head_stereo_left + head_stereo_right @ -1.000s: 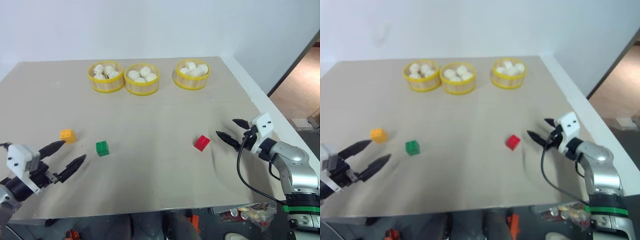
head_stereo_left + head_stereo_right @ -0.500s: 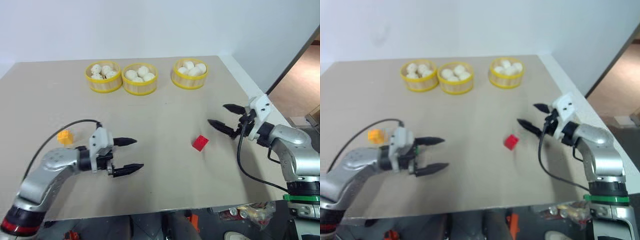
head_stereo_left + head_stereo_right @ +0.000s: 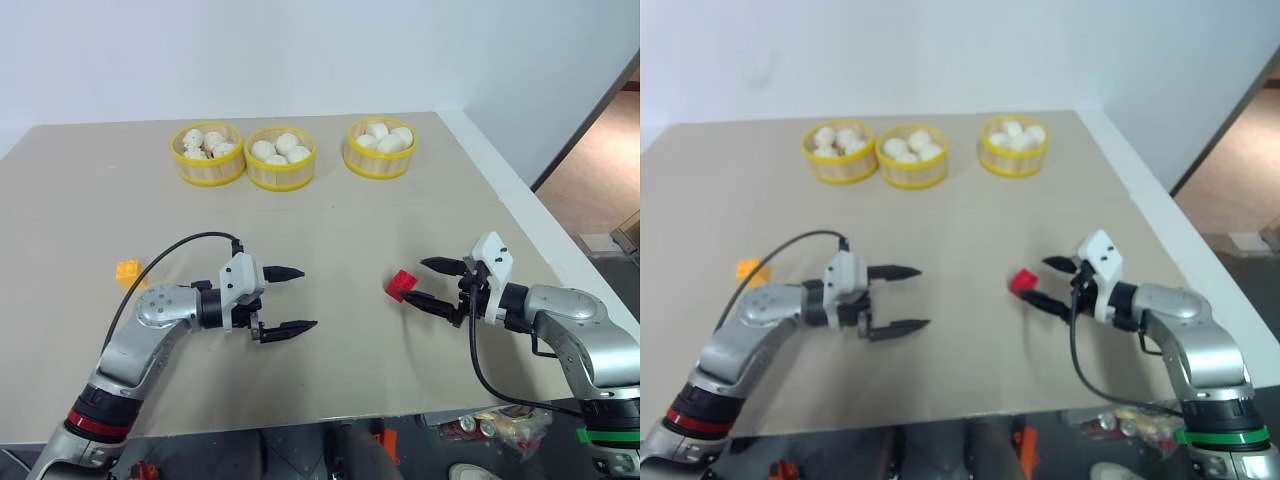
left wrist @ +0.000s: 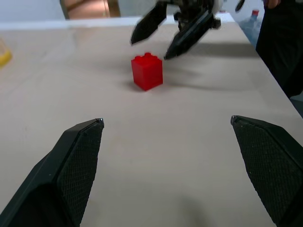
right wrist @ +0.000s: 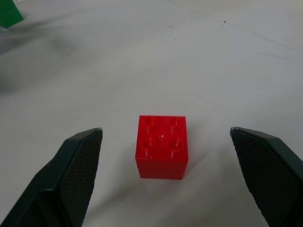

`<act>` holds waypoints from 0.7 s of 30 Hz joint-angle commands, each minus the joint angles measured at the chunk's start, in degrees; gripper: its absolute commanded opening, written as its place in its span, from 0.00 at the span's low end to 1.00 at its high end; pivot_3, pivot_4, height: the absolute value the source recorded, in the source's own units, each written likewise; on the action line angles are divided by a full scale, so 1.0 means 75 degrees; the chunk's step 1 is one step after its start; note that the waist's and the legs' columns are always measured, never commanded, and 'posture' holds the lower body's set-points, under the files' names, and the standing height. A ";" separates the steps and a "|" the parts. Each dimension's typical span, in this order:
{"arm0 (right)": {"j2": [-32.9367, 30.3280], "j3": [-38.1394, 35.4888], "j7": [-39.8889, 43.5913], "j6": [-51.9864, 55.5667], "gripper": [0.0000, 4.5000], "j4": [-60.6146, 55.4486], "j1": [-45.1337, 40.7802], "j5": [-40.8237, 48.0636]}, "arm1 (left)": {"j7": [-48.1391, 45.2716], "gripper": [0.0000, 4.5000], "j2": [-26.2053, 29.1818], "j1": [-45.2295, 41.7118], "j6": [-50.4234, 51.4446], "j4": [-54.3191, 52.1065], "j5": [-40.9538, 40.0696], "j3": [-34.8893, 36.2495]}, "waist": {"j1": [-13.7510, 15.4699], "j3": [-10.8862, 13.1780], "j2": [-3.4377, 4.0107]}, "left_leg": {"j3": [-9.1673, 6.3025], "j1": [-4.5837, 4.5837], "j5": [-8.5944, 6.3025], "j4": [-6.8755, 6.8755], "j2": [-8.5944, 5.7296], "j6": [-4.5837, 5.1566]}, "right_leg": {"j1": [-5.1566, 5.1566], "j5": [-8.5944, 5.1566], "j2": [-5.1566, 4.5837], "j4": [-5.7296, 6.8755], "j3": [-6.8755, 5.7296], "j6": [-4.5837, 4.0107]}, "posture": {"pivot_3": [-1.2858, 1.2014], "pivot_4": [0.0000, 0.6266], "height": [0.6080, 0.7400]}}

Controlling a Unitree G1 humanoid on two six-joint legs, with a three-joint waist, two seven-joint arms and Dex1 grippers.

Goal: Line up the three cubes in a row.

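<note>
On the beige tabletop (image 3: 330, 230), small red studded plastic cube (image 3: 402, 285) sits just off the wide-open, empty right gripper (image 3: 428, 283); left gripper (image 3: 290, 299) gapes empty too, yellow-orange cube (image 3: 129, 271) far left.

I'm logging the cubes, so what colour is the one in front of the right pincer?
Red, clearest in the right wrist view.
</note>
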 commanded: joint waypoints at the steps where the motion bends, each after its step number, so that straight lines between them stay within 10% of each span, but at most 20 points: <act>1: 0.0143 0.0069 -0.0093 -0.0261 1.00 0.0041 -0.0103 -0.0110 | 0.0092 0.99 -0.0213 0.0088 -0.0294 -0.0060 -0.0117 0.0178 | 0.0000 0.0000 0.0000 | 0.0000 0.0000 0.0000 0.0000 0.0000 0.0000 | 0.0001 0.0000 0.0000 0.0000 0.0000 0.0001 | 0.52 0.24 1.00; 11: 0.0463 0.0513 -0.0007 -0.0672 1.00 0.0757 -0.0317 -0.0398 | 0.0418 0.99 -0.0469 0.0387 -0.0328 -0.0253 -0.0037 0.0237 | 0.0003 0.0000 0.0000 | -0.0002 0.0001 0.0000 0.0003 -0.0001 0.0000 | 0.0003 0.0002 0.0002 0.0000 0.0001 0.0003 | 0.52 0.24 1.00; 21: 0.0498 0.0527 0.0055 -0.0759 0.29 0.0813 -0.0214 -0.0406 | 0.0160 1.00 -0.0402 0.0762 -0.0953 0.0306 0.0079 0.0335 | 0.0004 -0.0001 0.0001 | -0.0002 0.0002 0.0000 0.0003 -0.0001 0.0000 | 0.0003 0.0002 0.0002 0.0001 0.0001 0.0003 | 0.52 0.24 1.00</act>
